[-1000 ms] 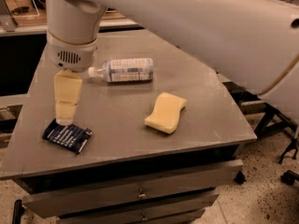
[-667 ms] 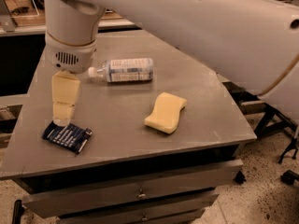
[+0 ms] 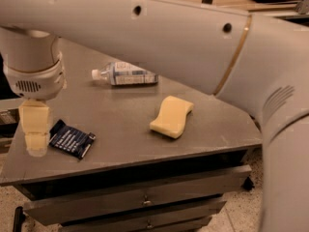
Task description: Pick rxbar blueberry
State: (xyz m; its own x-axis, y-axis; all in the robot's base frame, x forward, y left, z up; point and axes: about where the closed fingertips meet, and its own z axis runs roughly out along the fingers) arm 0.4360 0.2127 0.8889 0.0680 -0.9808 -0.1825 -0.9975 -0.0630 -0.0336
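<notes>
The claw hangs at the near left of the tabletop, just left of the rxbar blueberry, which lies flat close to the near edge. Whether the claw is open or closed cannot be told, though it appears to hold nothing. The risk is offset — a descent from here would likely land beside the bar rather than over it, nudging the thin wrapper sideways or off the edge. The sponge and bottle lie well apart — unlikely to interfere.
</notes>
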